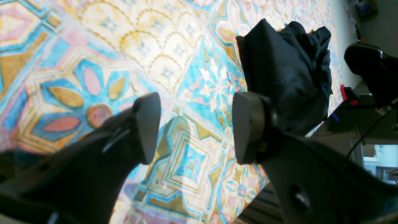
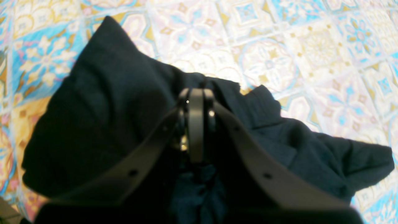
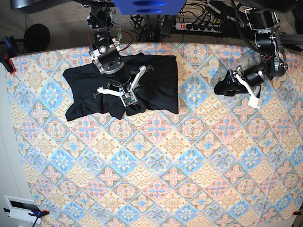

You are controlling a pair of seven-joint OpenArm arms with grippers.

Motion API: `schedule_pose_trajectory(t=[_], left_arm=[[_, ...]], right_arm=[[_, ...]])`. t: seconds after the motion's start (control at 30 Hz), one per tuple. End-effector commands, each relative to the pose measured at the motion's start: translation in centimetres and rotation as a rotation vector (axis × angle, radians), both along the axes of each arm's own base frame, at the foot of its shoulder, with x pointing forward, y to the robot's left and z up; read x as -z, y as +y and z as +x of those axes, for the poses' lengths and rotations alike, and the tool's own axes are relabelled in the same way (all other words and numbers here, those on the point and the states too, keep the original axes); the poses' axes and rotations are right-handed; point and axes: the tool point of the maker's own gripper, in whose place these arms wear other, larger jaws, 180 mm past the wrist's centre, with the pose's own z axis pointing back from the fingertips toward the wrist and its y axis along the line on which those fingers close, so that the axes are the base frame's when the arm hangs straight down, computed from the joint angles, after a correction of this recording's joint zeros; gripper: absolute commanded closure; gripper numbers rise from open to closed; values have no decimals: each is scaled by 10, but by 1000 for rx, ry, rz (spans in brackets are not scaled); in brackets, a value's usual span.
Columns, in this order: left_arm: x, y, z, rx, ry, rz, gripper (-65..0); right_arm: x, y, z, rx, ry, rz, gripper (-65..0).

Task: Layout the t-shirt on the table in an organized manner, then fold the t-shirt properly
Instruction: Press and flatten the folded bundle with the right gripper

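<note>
Right gripper (image 2: 196, 124) shut and empty, t-shirt (image 2: 102, 124) bunched beneath it, left gripper (image 1: 192, 127) agape, well apart.

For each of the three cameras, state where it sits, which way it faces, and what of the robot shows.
Left wrist: on the left arm, looking past the open left gripper across the table.
Right wrist: looking down the right gripper, shut and empty over the t-shirt.
Base: overhead, facing down; both arms show.
All three share the t-shirt.

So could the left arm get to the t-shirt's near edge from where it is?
Probably yes: the left gripper is open over bare table, nothing lying between it and the t-shirt.
</note>
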Motion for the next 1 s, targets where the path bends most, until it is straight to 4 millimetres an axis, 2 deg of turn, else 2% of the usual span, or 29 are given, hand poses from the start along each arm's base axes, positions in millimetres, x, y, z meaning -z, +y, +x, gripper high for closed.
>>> schedule_pose_trajectory(t=[0.0, 0.13, 0.23, 0.4, 0.57, 0.83, 0.9, 0.97], left_arm=[[-13, 5, 9, -8, -48, -2, -338], [-10, 7, 8, -4, -40, 18, -338], [-7, 9, 7, 0, -30, 38, -338], [-6, 9, 7, 0, -29, 40, -338], [-6, 9, 7, 0, -29, 40, -338], [-5, 9, 5, 1, -25, 40, -338], [-5, 9, 4, 1, -23, 40, -338], [-5, 9, 4, 1, -23, 40, -338]], right_arm=[[-11, 1, 6, 5, -42, 23, 0], [-11, -1, 8, 11, -43, 19, 0], [-7, -17, 11, 49, -35, 3, 0], [12, -31, 9, 85, 16, -16, 0], [32, -30, 3, 82, 72, -22, 0], [36, -29, 2, 79, 80, -20, 0], [42, -32, 0, 85, 98, -27, 0], [50, -46, -2, 120, 120, -38, 0]])
